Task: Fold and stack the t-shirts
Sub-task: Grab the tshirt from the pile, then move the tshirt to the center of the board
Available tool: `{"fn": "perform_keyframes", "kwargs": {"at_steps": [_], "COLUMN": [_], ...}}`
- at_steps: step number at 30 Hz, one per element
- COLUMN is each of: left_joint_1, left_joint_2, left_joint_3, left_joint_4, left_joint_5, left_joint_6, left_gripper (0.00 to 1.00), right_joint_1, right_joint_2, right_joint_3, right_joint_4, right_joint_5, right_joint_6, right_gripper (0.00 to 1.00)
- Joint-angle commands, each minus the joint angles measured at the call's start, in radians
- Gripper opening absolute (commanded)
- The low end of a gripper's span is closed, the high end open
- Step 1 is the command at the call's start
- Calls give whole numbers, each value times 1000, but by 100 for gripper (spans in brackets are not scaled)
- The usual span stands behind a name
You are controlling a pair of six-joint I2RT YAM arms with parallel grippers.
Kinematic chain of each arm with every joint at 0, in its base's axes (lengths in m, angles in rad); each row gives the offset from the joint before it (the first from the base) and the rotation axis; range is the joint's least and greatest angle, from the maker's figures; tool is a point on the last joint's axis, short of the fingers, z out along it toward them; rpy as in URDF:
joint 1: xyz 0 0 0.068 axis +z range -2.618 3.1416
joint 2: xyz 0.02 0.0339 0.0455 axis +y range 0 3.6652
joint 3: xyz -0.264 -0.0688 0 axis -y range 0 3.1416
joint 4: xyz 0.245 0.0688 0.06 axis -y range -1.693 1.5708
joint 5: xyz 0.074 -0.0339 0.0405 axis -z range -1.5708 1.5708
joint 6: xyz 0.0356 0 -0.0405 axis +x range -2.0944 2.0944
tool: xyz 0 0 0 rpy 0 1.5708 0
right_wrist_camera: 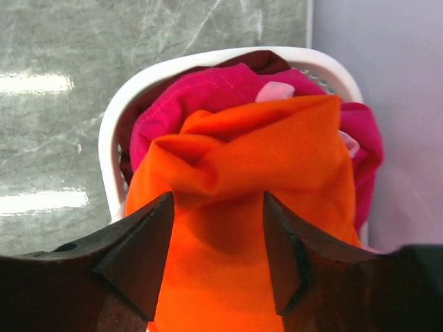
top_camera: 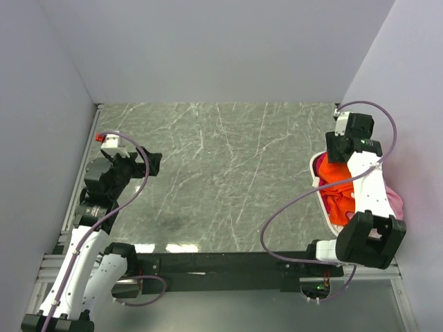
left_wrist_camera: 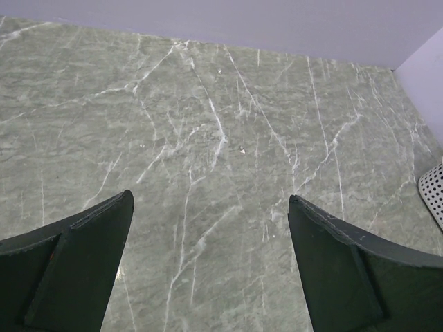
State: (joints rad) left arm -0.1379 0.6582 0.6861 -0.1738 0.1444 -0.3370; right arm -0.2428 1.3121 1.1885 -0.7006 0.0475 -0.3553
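Two arms stood at the near edge of a grey-green marbled table [top_camera: 228, 173], with pale walls [top_camera: 208, 48] closing it in on three sides. On the left, the left gripper [top_camera: 149, 162] hung above the left part of the tabletop. In its wrist view its dark fingers [left_wrist_camera: 76, 256] were spread wide with nothing between them, and only veined stone [left_wrist_camera: 208, 104] showed below them. A corner of a white perforated basket [left_wrist_camera: 432, 190] showed at the far right edge of that view. The middle of the table carried no cloth. Further right, the basket [top_camera: 313, 169] sat against the right-hand wall and held all the shirts in a crumpled heap. The orange t-shirt [right_wrist_camera: 263, 152] lay on top, a magenta-red t-shirt [right_wrist_camera: 208, 90] was bunched under and behind it, and a scrap of light pink t-shirt [right_wrist_camera: 277, 90] peeked out at the back. From above, pink cloth [top_camera: 393, 197] also spilled past the arm toward the wall. The right gripper [right_wrist_camera: 216, 200] was down at the basket, its two fingers [right_wrist_camera: 138, 256] standing either side of a raised fold of the orange fabric. The cloth filled the gap and touched both fingers, but I could not tell whether they actually pinched it.
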Motion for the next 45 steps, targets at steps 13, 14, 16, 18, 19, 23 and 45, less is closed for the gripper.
{"fn": "perform_keyframes", "kwargs": {"at_steps": [13,14,16,18,19,23,45], "left_joint_1": [-6,-8,-8,-6,-8,-6,-8], "left_joint_2": [-2,0,3,6,7,9,9], "left_joint_3": [39,39,41,41,41,38,18], "left_joint_4": [14,14,14,14,14,14,42], "left_joint_5": [9,14,15,15,15,15,1], "left_joint_6": [3,3,4,6,6,7,46], "left_gripper": [99,99,99,99,99,99,99], "right_joint_1": [-6,-6,-6,-6,-6,-6,569], "right_joint_2": [-74,-89,-138,-166,-187,-231,7], "right_joint_3": [40,52,104,144,186,272,866], "right_joint_4": [47,40,17,-11,-17,-43,-93], "right_joint_5": [0,-1,-6,-12,-17,-37,-398], "right_joint_6": [30,32,30,33,35,53,147], "right_gripper": [0,0,0,0,0,0,0]}}
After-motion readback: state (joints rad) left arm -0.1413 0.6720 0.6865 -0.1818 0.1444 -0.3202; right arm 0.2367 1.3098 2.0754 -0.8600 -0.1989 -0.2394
